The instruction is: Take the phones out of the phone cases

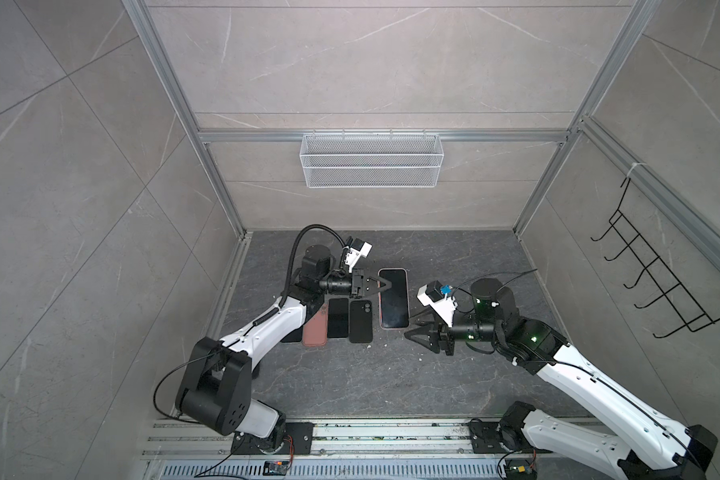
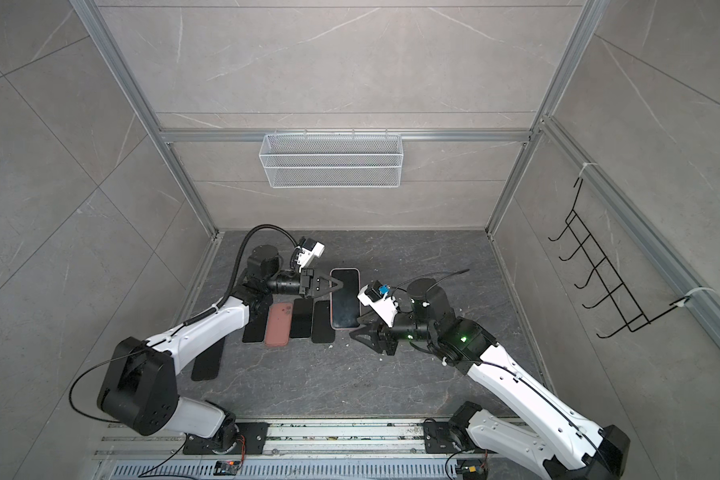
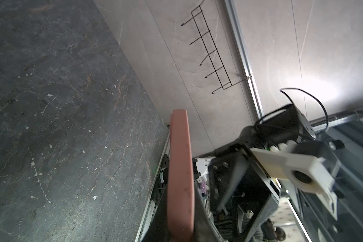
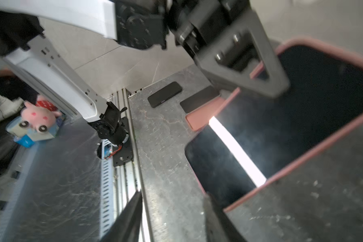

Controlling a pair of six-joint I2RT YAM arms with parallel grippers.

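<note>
A phone in a pink phone case (image 1: 393, 297) (image 2: 345, 299) faces screen up over the middle of the dark floor. My left gripper (image 1: 385, 286) (image 2: 337, 286) is shut on its left long edge, near the far end. The left wrist view shows the pink case edge (image 3: 179, 167) running between the jaws of that gripper (image 3: 181, 218). My right gripper (image 1: 412, 326) (image 2: 360, 328) (image 4: 174, 226) stands open at the phone's near right corner, with nothing between its fingers. One of its fingertips (image 4: 216, 220) sits right beside the corner of the cased phone (image 4: 302, 117).
To the left of the held phone lies a row on the floor: an empty pink case (image 1: 314, 326) and two black phones (image 1: 337, 318) (image 1: 360, 320). Another black phone (image 2: 206, 361) lies beside the left arm. A wire basket (image 1: 371, 160) hangs on the back wall, a hook rack (image 1: 661, 282) on the right wall.
</note>
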